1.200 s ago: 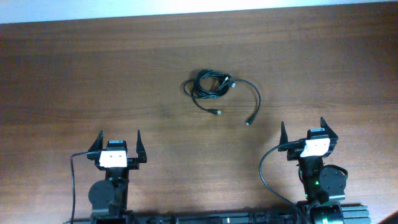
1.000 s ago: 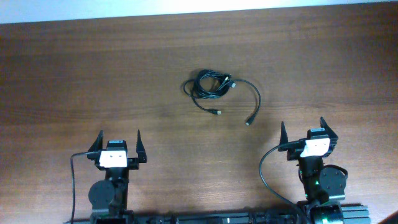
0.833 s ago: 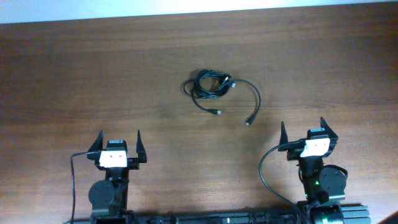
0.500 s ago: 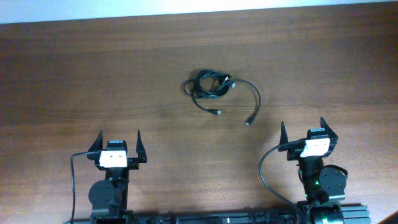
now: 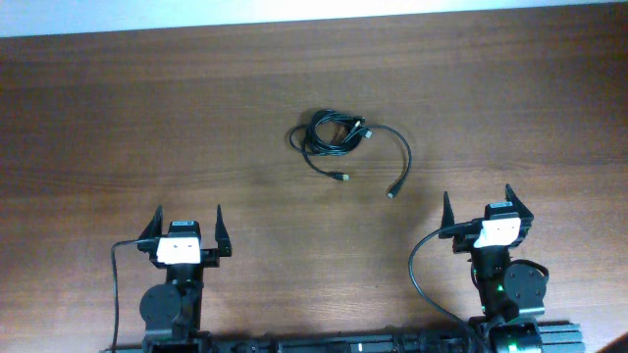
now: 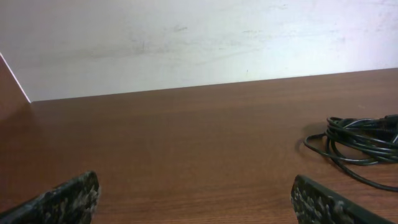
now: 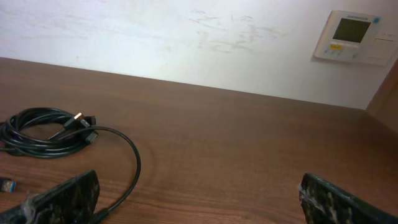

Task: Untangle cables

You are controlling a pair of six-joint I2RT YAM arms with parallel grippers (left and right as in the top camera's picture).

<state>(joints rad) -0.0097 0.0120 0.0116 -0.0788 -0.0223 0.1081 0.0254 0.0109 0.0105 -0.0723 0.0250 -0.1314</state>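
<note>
Cables: thin black cords with small plugs [image 5: 337,136], coiled in a loose bundle on the brown wooden bench [image 5: 137,118]; one strand arcs out to the right and ends in a free plug.
Left pincer [image 5: 187,214]: spread wide, empty, well apart from the bundle.
Right pincer [image 5: 477,196]: spread wide, empty, near the trailing strand, not touching.

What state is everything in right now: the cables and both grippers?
cables: tangled in a loose coil, lying flat on the table, two plug ends trailing out toward the arms, not held by anything.
left gripper: open, empty, well short of the coil.
right gripper: open, empty, touching no cord.
</note>
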